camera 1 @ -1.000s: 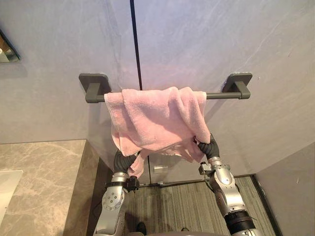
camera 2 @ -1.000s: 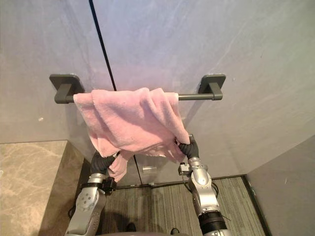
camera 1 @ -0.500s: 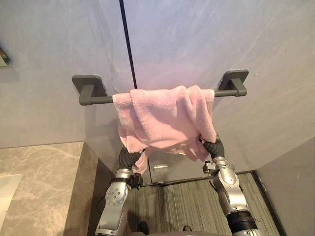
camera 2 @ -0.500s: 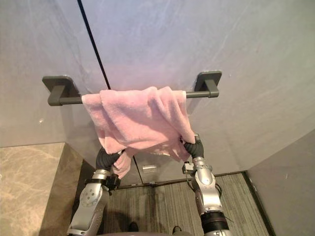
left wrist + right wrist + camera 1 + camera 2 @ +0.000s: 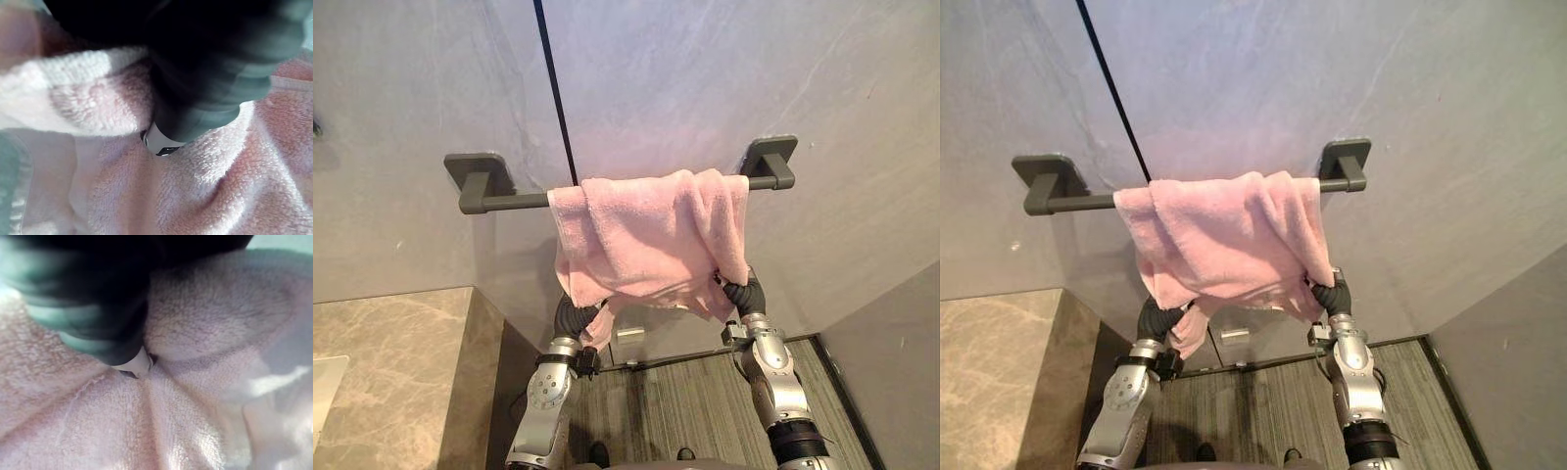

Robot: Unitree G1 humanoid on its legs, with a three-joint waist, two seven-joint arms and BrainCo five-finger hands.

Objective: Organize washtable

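Pink towel (image 5: 651, 235) hangs bunched over the grey bar (image 5: 509, 201), toward its right end; left hand (image 5: 570, 315) and right hand (image 5: 741, 292) sit under its hem, grasp indeterminable; hung, probably not yet straightened

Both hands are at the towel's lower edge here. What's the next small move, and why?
Probably draw the lower edge gently down and apart. The pink towel hangs bunched in folds over the bar, its hem uneven, crowded toward the right bracket. The left hand and right hand already sit at that hem.
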